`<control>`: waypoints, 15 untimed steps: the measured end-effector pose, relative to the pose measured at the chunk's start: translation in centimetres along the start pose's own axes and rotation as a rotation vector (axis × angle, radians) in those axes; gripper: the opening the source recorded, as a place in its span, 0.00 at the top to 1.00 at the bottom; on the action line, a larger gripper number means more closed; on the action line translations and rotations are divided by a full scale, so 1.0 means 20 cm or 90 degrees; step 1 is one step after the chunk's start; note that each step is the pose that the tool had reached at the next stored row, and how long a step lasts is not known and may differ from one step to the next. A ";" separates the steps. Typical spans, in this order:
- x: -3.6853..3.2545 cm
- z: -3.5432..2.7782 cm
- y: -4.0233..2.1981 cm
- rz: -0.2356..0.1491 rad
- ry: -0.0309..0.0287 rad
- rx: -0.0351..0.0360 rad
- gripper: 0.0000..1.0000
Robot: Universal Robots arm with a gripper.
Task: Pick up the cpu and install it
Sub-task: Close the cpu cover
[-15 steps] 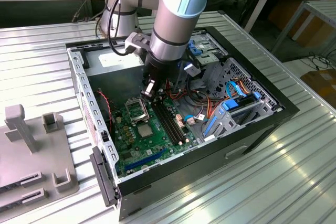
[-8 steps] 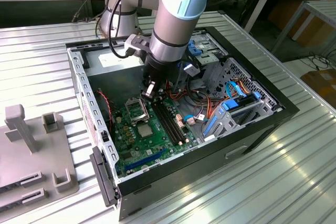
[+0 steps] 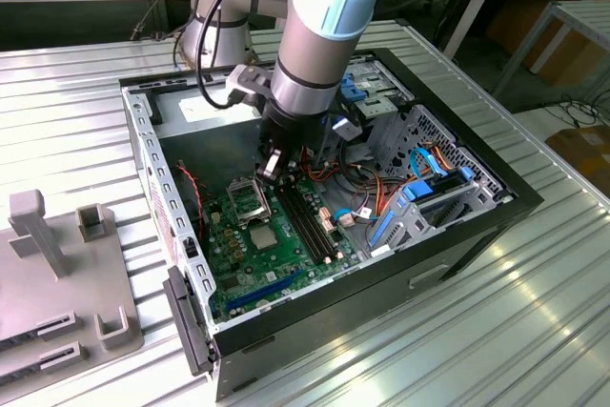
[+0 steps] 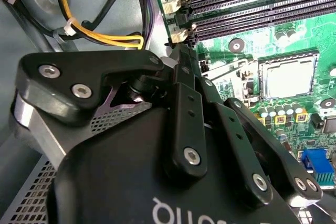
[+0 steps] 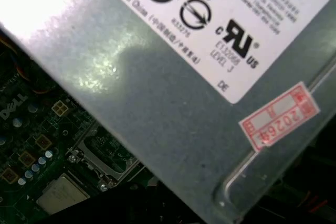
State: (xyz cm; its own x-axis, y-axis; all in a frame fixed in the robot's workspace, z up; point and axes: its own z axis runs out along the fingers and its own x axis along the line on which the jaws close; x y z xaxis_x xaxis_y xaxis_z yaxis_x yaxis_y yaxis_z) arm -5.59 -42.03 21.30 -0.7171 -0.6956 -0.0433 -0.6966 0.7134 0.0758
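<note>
Ribbed metal table (image 3: 534, 331), open computer case (image 3: 315, 316) on it. Gripper (image 3: 272, 167) inside case over green board (image 3: 238, 278), jaws apparently closed, empty. Cpu (image 3: 266, 235) lying in socket on board. Pickup and placing both done, closing the load frame outstanding.

Cpu (image 4: 287, 77): pale metal face, dull sheen. Gripper (image 4: 177, 52): matt black links, bright steel screws. Table (image 3: 534, 331): ribbed, glossy metal.

The cpu (image 3: 264, 234) (silvery square); flat in socket
</note>
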 end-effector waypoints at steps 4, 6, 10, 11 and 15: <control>0.007 0.006 0.006 -0.001 -0.0014 -0.0015 0.89; 0.007 0.011 0.006 -0.001 -0.0014 -0.0016 0.89; 0.008 0.016 0.006 -0.001 -0.0013 -0.0017 0.89; 0.008 0.016 0.006 -0.001 -0.0014 -0.0017 0.89; 0.008 0.016 0.006 -0.001 -0.0016 -0.0017 0.89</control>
State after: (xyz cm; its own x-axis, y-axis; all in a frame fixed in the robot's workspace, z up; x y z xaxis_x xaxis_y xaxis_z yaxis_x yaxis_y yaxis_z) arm -5.79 -42.02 20.98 -0.7156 -0.6970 -0.0459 -0.6981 0.7117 0.0784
